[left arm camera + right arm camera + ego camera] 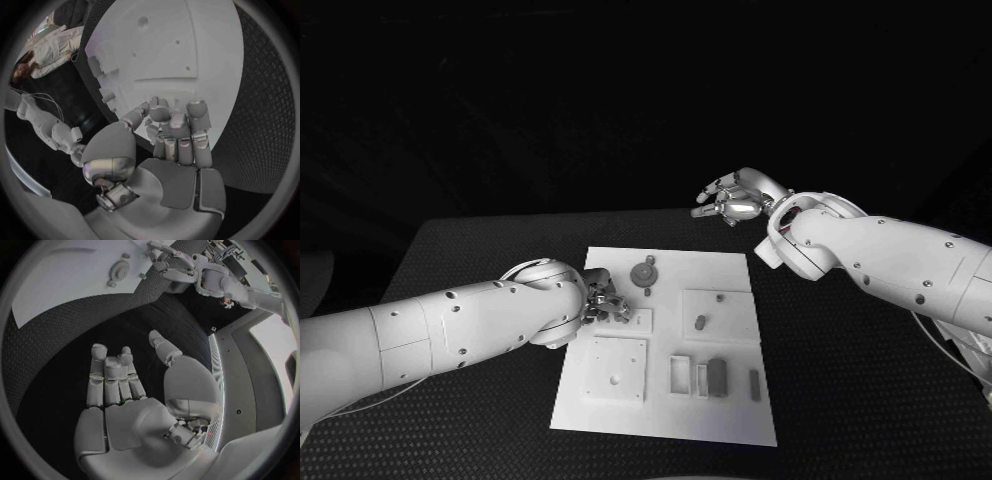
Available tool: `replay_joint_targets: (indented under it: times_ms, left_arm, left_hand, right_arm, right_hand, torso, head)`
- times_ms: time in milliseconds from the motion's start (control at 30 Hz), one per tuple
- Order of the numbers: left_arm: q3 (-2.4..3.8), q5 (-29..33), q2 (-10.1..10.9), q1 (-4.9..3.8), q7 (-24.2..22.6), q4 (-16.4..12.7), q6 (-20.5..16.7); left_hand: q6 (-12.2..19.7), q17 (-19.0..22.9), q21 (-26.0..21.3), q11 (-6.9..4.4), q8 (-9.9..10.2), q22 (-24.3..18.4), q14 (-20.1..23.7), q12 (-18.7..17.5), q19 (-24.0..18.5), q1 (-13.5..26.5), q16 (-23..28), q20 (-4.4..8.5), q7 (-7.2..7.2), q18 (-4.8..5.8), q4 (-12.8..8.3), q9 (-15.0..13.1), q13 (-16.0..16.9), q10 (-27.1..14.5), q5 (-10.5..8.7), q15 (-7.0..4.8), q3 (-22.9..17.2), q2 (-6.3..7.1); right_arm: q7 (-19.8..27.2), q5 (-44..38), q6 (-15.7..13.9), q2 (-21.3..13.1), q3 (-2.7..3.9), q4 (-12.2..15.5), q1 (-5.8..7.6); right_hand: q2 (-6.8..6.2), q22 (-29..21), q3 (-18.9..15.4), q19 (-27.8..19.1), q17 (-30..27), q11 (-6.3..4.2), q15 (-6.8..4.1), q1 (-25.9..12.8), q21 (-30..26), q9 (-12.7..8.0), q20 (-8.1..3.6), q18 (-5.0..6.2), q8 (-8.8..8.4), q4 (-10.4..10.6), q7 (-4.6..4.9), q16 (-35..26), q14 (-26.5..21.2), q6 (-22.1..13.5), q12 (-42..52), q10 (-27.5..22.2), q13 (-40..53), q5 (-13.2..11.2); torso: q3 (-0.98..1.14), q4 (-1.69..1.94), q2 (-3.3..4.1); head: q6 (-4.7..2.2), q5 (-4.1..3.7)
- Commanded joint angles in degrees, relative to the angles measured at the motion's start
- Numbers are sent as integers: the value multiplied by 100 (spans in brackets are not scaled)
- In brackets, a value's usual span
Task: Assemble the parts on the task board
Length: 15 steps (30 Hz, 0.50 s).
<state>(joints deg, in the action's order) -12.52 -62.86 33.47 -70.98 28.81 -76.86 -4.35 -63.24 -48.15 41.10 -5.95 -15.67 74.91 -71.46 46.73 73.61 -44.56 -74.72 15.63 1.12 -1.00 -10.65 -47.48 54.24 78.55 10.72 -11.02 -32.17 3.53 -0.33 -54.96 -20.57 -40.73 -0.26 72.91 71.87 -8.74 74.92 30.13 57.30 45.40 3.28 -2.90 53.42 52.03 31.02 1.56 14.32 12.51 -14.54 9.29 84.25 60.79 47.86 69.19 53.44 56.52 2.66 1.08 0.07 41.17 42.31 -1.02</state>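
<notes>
**Robot hand at the board's left edge, other one held clear**

Left robot hand point(600, 300) sits low over the left edge of the task board point(718, 420), its fingers curled in close together. Whether a part is pinched between them I cannot tell: in the left wrist view the fingers point(178, 135) bunch tightly and hide whatever might be at their tips. The right robot hand point(736, 196) hangs raised beyond the board's far edge, fingers spread and holding nothing; the right wrist view shows its palm point(125, 405) open over the dark tabletop point(877, 400).

The board lies flat in the middle of the tabletop. On it are a round part point(645, 272) near the far edge, a small peg point(700, 323) on a raised square plate, a dark block point(717, 376) beside a rectangular frame near the front, and a thin pin point(754, 384) to its right.

These parts look like small, rigid, light pieces, probably smooth and apt to slip or skid if nudged. A fingertip pinch across the narrow sides seems the safest hold, with the round part taken at its rim.

The left arm covers part of the board's left side, so anything lying there is hidden.
</notes>
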Motion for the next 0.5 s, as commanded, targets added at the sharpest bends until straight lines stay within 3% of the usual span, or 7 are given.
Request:
replay_joint_targets:
  times_ms: [33, 267, 500]
  left_arm:
    - [1, -23, -10, 4, -46, -18, -4]
    - [1, -23, -12, 7, -77, -22, -12]
    - [1, -26, -11, 11, -86, -31, -25]
  left_hand:
    - [-550, 33, 39, -8, 30, 116, 124, 24, 44, -126, -35, 22, -76, -261, -124, -13, -13, -27, 101, -95, -64, -97]
    - [-557, 104, 52, -1, 50, 112, 135, 37, 52, -426, -78, 14, -68, -253, -402, -35, -35, -28, 188, -87, -193, -396]
    - [-557, 155, 56, 10, 71, 111, 152, 41, 46, -553, -107, 3, -60, -236, -502, -47, -52, -37, 20, -78, -208, -542]
  right_arm:
    - [36, -2, 77, 6, 3, -1, 0]
    - [36, -1, 85, 7, 3, -4, 0]
    - [34, 0, 97, 7, 3, -5, 0]
  right_hand:
    - [3, 47, -8, 4, -7, 5, 8, -74, -39, -4, 36, 68, -14, 19, 44, 39, -37, 8, 40, -48, -10, 18]
    - [4, 47, -8, 4, -7, 5, 8, -76, -40, -4, 36, 68, -13, 22, 45, 40, -38, 8, 41, -49, -11, 18]
    - [5, 47, -9, 4, -8, 5, 9, -81, -40, -4, 36, 68, -13, 26, 45, 41, -38, 7, 42, -49, -12, 18]
  torso:
    - [1, -3, 0]
    - [0, 0, 1]
    - [2, -1, 0]
  head:
    - [-2, 2]
    - [0, -2]
    - [3, 0]
